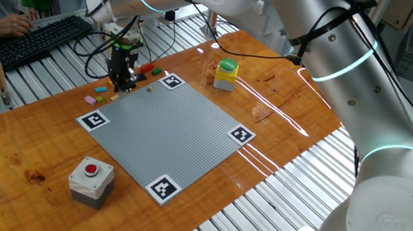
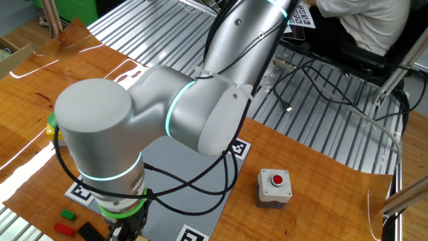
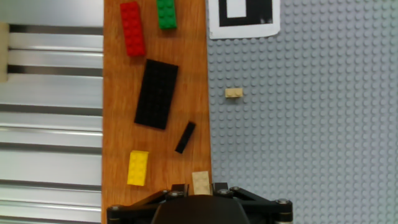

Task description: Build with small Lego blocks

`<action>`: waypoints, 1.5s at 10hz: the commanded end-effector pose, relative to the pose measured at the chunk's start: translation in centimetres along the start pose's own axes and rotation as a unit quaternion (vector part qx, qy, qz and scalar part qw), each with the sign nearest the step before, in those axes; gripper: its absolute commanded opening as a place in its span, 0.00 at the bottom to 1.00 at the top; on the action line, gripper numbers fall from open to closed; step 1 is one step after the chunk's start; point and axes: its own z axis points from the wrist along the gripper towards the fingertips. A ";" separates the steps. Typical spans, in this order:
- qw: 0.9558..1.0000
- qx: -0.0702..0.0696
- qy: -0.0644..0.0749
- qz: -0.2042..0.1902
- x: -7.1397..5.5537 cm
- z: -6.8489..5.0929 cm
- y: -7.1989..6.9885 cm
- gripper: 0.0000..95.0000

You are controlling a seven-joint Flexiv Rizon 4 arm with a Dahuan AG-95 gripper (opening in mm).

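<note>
Hand view first, starting at the gripper (image 3: pixel 200 188) low in the picture. Pointing straight down at the table. Two dark fingertips (image 3: pixel 180 187) poking out, one on each side, with only a small gap between them. Hard to tell if pinching or loose: cannot say for sure.

Right in that gap, a tan Lego brick (image 3: pixel 200 181). Small, pale, a little longer than wide. Long way runs up and down the picture, so the fingertips sit by its two long sides. Good for a squeeze across the thin way, most likely. Lies on the brown wood, right at the edge of the grey baseplate (image 3: pixel 311 137). Touching that edge or just beside it, too close to tell.

A bit further up, a thin black brick (image 3: pixel 185 137), tilted. To its left, a yellow brick (image 3: pixel 137 167), standing long way up the picture. Higher still, a big flat black brick (image 3: pixel 157 94), a little tilted too. At the top, a red brick (image 3: pixel 132 28) and a green brick (image 3: pixel 166 14) side by side. All on the wood, well apart from the fingertips.

On the baseplate itself, only one tiny tan piece (image 3: pixel 234 93), off up and to the right.

Only one arm here, so no choosing. Next move probably a pinch and a lift of the tan Lego brick.
</note>
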 end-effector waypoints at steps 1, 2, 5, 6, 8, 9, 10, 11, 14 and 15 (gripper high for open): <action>1.000 0.000 0.002 -0.001 0.1 0.0 -0.1 0.20; 1.000 -0.001 0.002 -0.002 0.1 0.1 -0.1 0.20; 1.000 -0.002 0.002 -0.004 0.1 0.1 0.0 0.20; 1.000 -0.001 0.002 0.000 0.2 0.0 0.2 0.20; 1.000 -0.003 0.000 0.002 0.2 0.5 0.5 0.20; 1.000 -0.003 0.000 0.000 0.2 0.4 0.5 0.20; 1.000 -0.002 -0.001 0.000 0.4 0.4 0.8 0.20; 1.000 -0.003 -0.006 -0.004 0.4 0.4 0.8 0.20; 1.000 -0.001 -0.013 -0.024 0.7 0.4 0.7 0.00; 0.999 -0.001 -0.014 -0.032 0.7 0.4 0.5 0.00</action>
